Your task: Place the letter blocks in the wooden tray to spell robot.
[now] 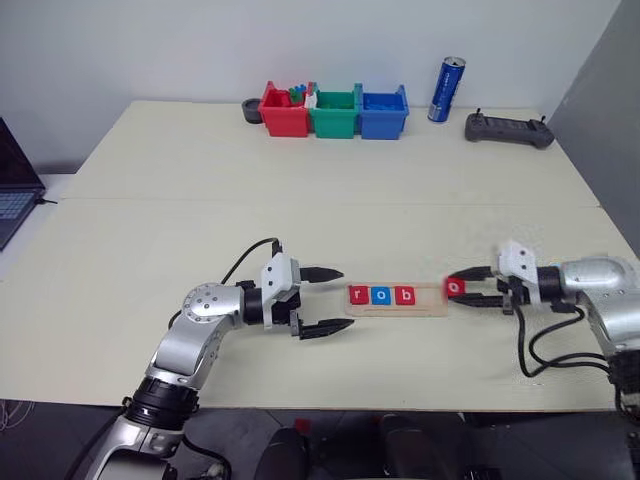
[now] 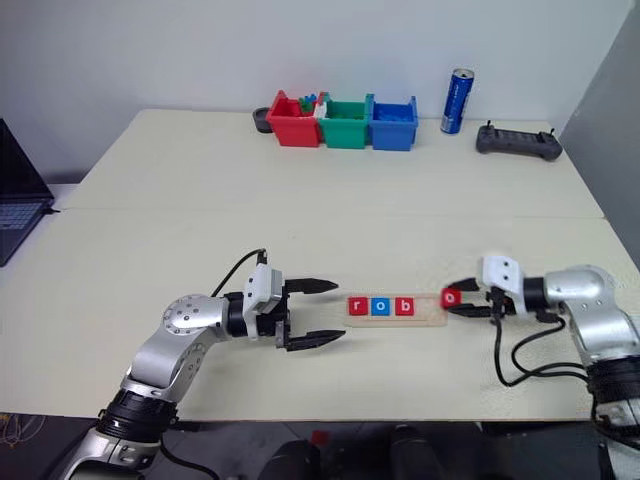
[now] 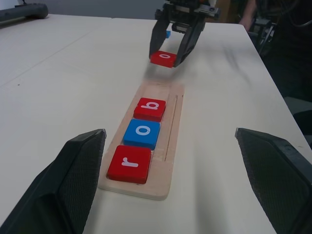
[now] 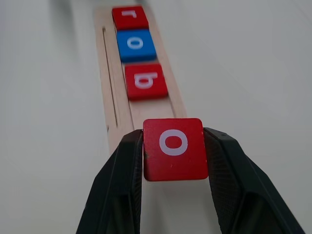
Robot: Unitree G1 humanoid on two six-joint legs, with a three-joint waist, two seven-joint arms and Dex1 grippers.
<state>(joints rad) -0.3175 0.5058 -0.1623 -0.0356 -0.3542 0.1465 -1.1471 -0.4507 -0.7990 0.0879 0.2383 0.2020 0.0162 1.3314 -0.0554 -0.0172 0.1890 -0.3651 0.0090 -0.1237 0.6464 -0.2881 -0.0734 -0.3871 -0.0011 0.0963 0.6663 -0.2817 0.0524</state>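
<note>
Now flat square red o block (image 4: 173, 148) pinched by right gripper (image 4: 173, 168).

Bare table (image 1: 300, 220) surrounds the wooden tray (image 1: 430, 305) (its right end unfilled); the left hand (image 1: 318, 300) flanks its other end.

The pale wooden tray (image 1: 432, 300) lies flat near the table's front edge, lengthwise along it. In it sit a red r (image 1: 359, 295), a blue o (image 1: 382, 295) and a red b (image 1: 405, 295), side by side. A red o (image 4: 173, 148) is held above the tray's empty right end.
</note>
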